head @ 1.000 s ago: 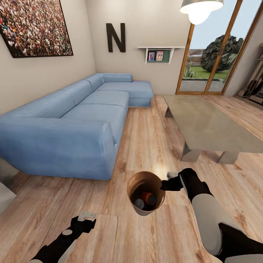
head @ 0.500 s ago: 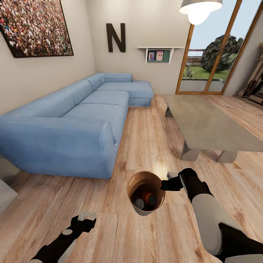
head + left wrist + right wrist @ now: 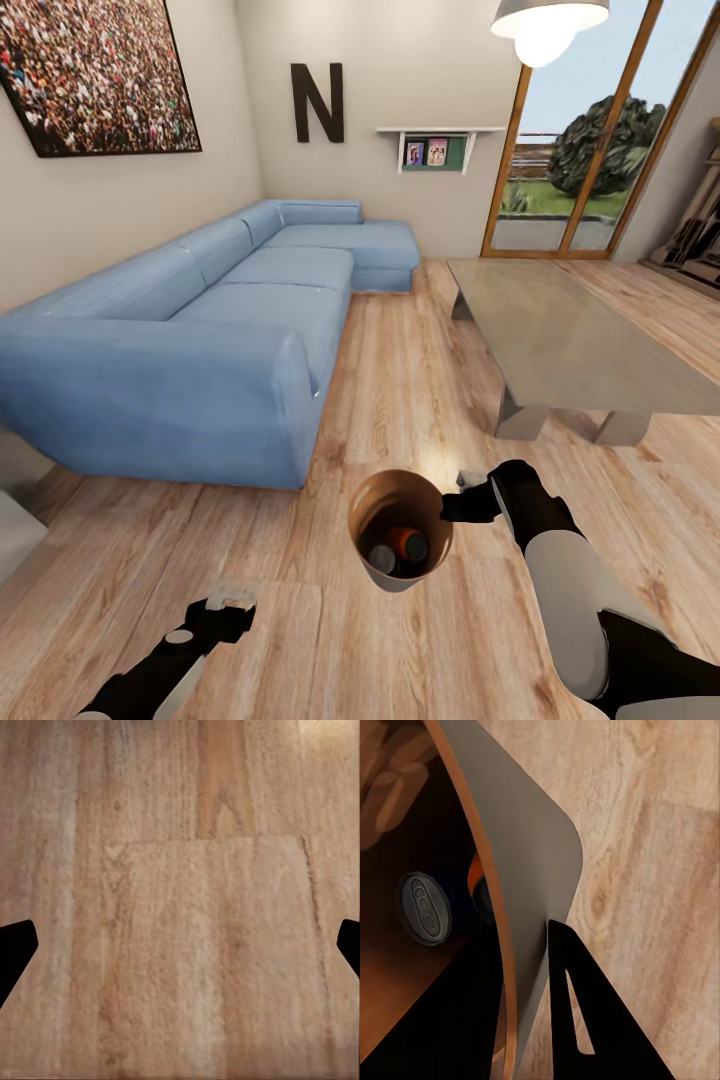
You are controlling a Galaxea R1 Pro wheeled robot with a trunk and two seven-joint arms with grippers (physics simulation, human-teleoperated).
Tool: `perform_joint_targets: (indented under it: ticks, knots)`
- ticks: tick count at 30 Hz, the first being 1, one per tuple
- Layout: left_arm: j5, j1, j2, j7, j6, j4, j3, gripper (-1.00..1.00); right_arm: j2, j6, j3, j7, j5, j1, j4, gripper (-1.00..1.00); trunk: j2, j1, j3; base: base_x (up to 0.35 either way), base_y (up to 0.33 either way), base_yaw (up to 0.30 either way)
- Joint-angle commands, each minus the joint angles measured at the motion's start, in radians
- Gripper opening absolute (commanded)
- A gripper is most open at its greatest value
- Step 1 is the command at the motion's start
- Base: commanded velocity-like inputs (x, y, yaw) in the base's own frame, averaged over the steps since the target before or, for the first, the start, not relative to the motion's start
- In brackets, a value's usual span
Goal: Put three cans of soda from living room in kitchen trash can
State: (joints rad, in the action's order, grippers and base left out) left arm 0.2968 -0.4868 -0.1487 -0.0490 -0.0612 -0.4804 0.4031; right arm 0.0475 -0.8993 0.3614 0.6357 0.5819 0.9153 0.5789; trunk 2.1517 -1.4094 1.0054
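Here the right end effector [image 3: 462,503] clamps the trash can [image 3: 400,530] rim.

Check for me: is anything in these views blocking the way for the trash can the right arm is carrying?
Ahead, the blue sofa stands left and the coffee table right, with open wood floor between. The tash can, cans of soda inside, hangs from the right gripper over bare floor. The kitchen isn't visible.

- We see the grey tapered trash can with tan rim [image 3: 400,528] over the light wood floor [image 3: 400,370], cans of soda [image 3: 398,548] inside it.
- Long blue L-shaped sofa [image 3: 215,320] lies left; low grey coffee table [image 3: 565,345] lies right.
- Right gripper [image 3: 452,506] is at the rim's right side.
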Motion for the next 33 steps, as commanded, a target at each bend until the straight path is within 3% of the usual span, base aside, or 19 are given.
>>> perform_joint_targets:
  ticks: [1,3,5,7,11,20,33]
  knots:
    - [0.001,0.0,0.0,0.0,-0.003,0.015,-0.003,1.0,0.001,-0.008,0.001,0.005,-0.022,0.0,0.001,-1.0,0.007,-0.004,0.003,0.0,0.0,0.0]
    - [0.002,0.0,0.0,0.0,-0.004,0.042,-0.016,1.0,0.001,-0.009,0.0,0.005,-0.021,0.0,0.002,-1.0,0.021,-0.011,0.009,0.0,0.0,0.0]
    - [0.003,0.0,0.001,0.003,-0.006,0.105,-0.069,1.0,0.001,-0.012,0.0,0.005,-0.02,0.001,0.004,-1.0,0.035,-0.019,0.016,0.0,0.0,0.0]
    - [0.002,0.0,0.001,0.006,-0.007,0.136,-0.1,1.0,0.001,-0.013,0.0,0.005,-0.019,0.001,0.005,-1.0,0.049,-0.027,0.022,0.0,0.0,0.0]
    - [0.001,0.0,0.001,0.006,-0.005,0.157,-0.121,1.0,0.0,-0.013,-0.001,0.005,-0.018,0.001,0.005,-1.0,0.077,-0.042,0.034,0.0,0.0,0.0]
    - [-0.003,0.002,0.004,0.009,0.037,0.168,-0.124,1.0,0.001,-0.012,-0.001,0.006,-0.017,0.001,0.005,-1.0,0.14,-0.077,0.063,0.0,0.0,0.0]
    - [-0.007,0.002,0.009,0.004,0.049,0.178,-0.121,1.0,0.001,-0.01,-0.001,0.004,-0.017,0.001,0.006,-1.0,0.14,-0.077,0.063,0.0,0.0,0.0]
